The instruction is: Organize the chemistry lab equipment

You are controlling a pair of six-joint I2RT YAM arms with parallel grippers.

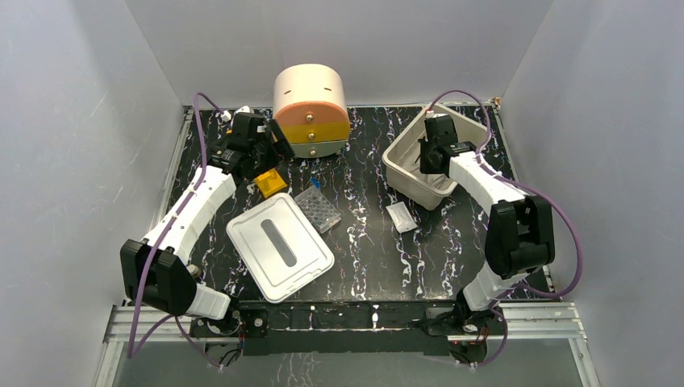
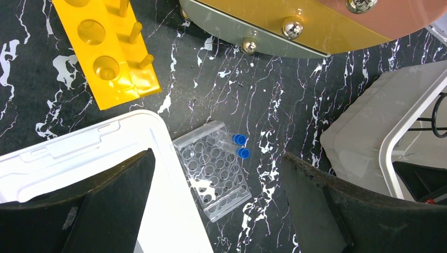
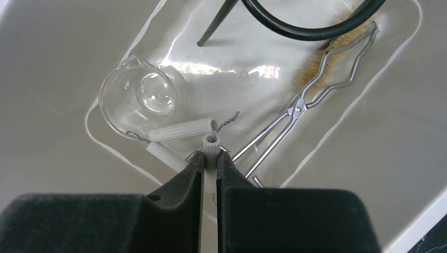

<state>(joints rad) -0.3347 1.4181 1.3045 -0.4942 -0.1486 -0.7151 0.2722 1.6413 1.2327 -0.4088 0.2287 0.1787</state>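
Right tool (image 3: 210, 158) narrowed, clamped on ribbed tube of white triangle (image 3: 182, 128), inside white bin (image 3: 58, 158). Wire seen twisted at triangle's corners, clear round dish (image 3: 138, 95) just beside. Left tool (image 2: 219, 158) spread wide, nothing held, poised above clear well plate (image 2: 213, 176) on worktop (image 2: 274, 105).

Overhead and close wrist views, all with bin (image 1: 406, 174)

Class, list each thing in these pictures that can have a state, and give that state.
Left jaws: open, empty.
Right jaws: shut on white triangle, inside white bin.
Grey-slotted lid: off, flat on table.
Drawer unit: drawers look shut.
Yellow rack: visible holes empty.
Well plate: lying flat.
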